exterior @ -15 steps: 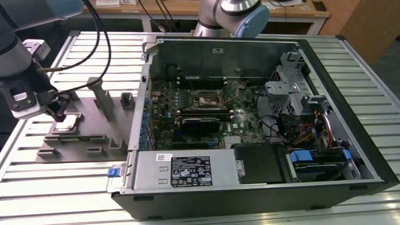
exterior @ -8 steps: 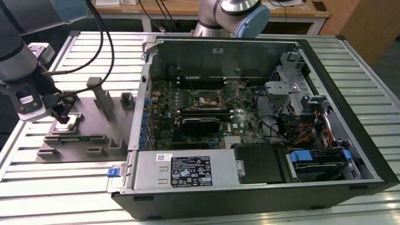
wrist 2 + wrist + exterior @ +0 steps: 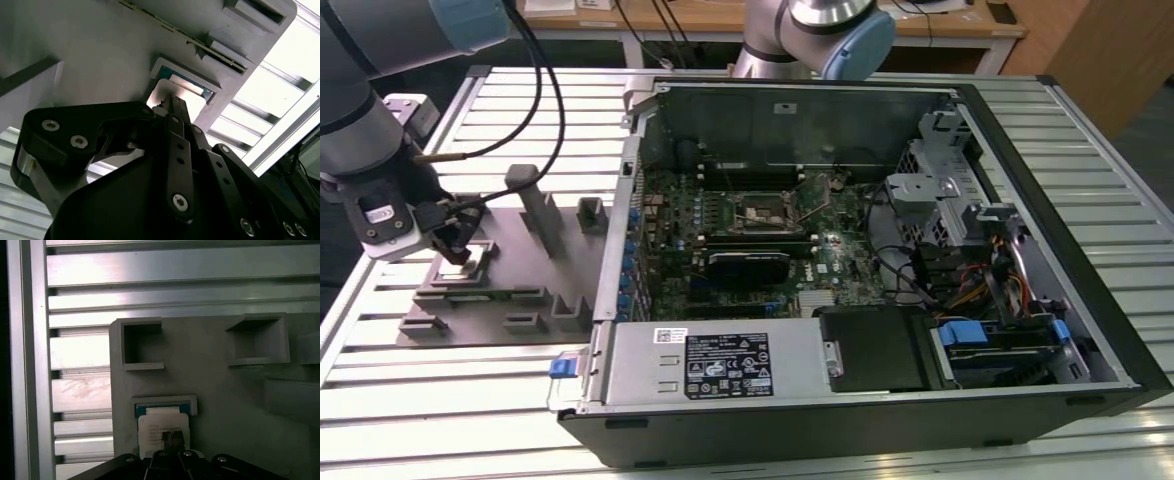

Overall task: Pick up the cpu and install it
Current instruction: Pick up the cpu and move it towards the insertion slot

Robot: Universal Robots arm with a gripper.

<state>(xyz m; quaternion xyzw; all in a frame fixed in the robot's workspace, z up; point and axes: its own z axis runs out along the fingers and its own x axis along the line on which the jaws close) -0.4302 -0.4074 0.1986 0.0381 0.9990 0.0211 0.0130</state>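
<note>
First wrist view: the cpu lies flat in a shallow framed recess of the grey fixture tray, its pale top facing up. The gripper is directly over it, its fingers drawn close together with only a thin gap and their tips at the chip's top face; whether they touch it cannot be told. The second wrist view shows the same narrow tip against the cpu.

In the exterior view the gripper hangs from the arm over the tray, at about nine o'clock in the scene. The tray rests on a slatted aluminium table. The open computer case lies at the tray's three o'clock, just beside it. The black socket sits on the motherboard inside.
</note>
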